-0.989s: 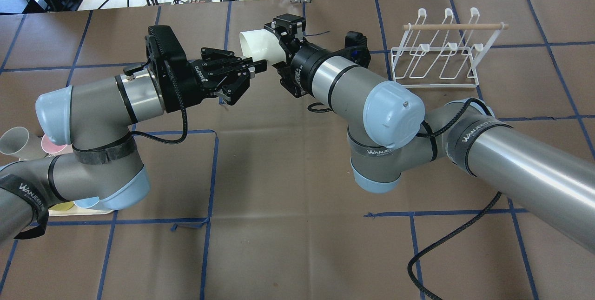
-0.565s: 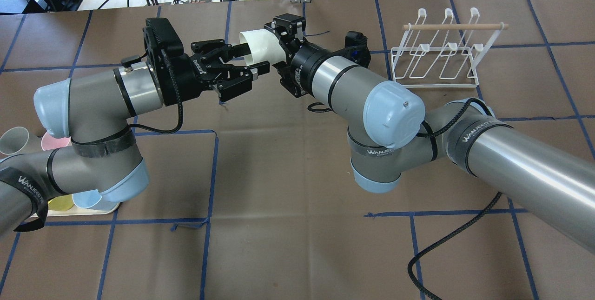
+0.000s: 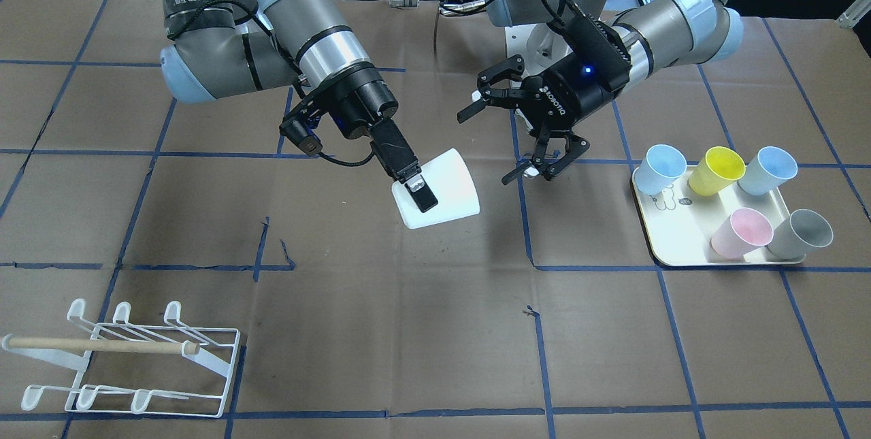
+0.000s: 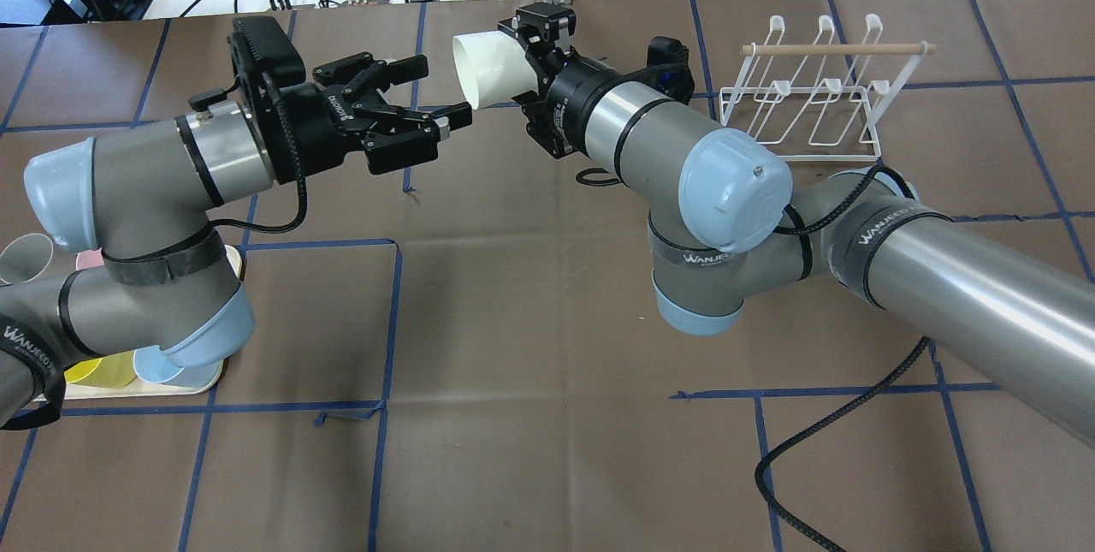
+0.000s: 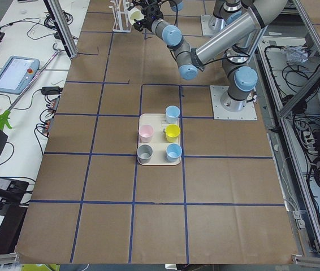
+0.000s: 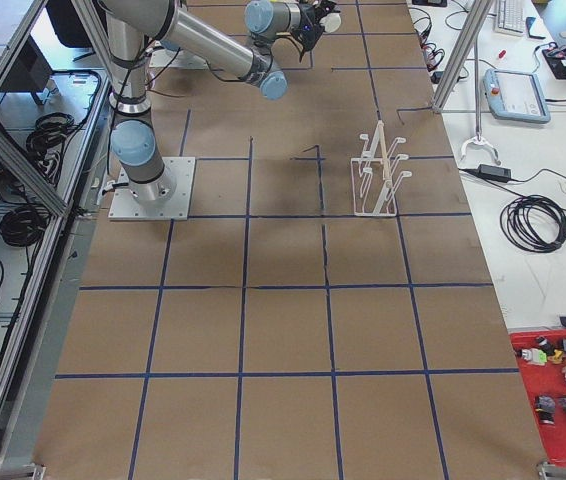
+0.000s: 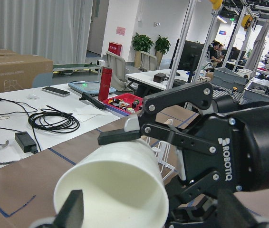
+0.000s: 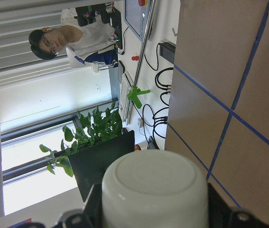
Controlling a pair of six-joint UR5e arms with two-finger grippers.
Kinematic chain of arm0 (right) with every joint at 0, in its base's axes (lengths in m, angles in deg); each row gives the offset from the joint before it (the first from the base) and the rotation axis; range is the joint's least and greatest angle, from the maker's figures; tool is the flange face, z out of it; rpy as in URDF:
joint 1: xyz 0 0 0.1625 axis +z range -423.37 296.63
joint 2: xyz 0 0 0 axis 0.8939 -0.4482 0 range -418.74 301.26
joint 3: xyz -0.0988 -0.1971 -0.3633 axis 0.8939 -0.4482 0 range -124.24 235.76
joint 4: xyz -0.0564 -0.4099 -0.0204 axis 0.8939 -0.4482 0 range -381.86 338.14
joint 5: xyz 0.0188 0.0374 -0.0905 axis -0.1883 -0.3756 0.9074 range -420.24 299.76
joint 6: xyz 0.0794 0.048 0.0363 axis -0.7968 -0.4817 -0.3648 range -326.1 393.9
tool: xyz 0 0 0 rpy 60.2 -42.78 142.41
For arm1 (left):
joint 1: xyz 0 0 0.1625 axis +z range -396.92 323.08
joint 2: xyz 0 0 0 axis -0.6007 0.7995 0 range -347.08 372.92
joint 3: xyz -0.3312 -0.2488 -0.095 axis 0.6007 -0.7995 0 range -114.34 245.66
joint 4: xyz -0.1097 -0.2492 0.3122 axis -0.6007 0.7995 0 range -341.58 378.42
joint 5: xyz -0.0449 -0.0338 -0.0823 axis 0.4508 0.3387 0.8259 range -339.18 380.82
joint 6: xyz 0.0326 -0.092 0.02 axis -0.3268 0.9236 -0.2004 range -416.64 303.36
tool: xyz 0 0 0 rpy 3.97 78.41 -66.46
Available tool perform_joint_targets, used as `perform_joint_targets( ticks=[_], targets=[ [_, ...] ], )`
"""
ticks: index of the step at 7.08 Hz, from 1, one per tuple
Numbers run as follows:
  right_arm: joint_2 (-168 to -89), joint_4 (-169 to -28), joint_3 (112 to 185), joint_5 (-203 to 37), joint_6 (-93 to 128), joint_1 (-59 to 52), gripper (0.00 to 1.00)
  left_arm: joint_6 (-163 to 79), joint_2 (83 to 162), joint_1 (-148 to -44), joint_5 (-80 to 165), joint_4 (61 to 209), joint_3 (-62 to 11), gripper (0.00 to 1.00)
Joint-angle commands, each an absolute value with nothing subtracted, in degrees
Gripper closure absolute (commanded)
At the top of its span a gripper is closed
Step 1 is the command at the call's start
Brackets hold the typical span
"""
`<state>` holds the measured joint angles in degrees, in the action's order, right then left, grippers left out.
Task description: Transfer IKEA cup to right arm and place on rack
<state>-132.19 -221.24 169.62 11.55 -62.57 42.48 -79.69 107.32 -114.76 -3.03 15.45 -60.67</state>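
The right tool [image 3: 423, 195] grips the white cup [image 3: 446, 184] sideways above the counter [image 3: 408, 330], mouth toward the left tool [image 3: 501, 134], whose jaws stand spread. Overhead, a left fingertip [image 4: 458, 115] seems to meet the rim; the front view shows a clear gap. The rack [image 4: 808, 90] stands off to the side of the right tool's wrist.

Left arm [image 4: 128, 184], right arm [image 4: 958, 278] alike: silver-grey tubes, pale blue joint caps [image 4: 727, 184], small screw in cap. Black straps [image 4: 881, 235] lettered WANJEED. Black jaws, white ROBOTIQ lettering. Blue light [image 3: 584, 71] at wrist.
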Motion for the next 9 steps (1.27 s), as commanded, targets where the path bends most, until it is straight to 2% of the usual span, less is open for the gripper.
perform_joint_targets(
  ticks=[1,3,5,6,7,9],
  targets=[
    [-132.2,-221.7,169.4,11.5,-49.0,37.1,0.73,-79.6,106.5,-110.4,-3.3,15.9,-60.8,0.01],
    [-132.0,-221.7,169.4,11.7,-29.7,32.8,0.79,-75.7,106.3,-110.4,-14.3,16.3,-59.9,0.01],
    [-130.0,-222.9,168.9,16.7,-12.3,29.4,0.8,-71.3,105.9,-111.0,-32.8,22.8,-57.6,0.01],
    [-128.5,-225.9,168.8,18.0,-3.5,27.5,0.8,-66.7,106.8,-113.0,-45.6,31.7,-53.4,0.01],
    [-127.1,-227.2,168.0,20.3,3.9,26.0,0.8,-63.6,106.3,-116.1,-56.7,46.5,-48.8,0.01],
    [-123.5,-227.3,162.8,26.3,19.0,25.4,0.81,-59.6,106.5,-120.8,-68.3,74.9,-35.7,0.01]
  ],
)
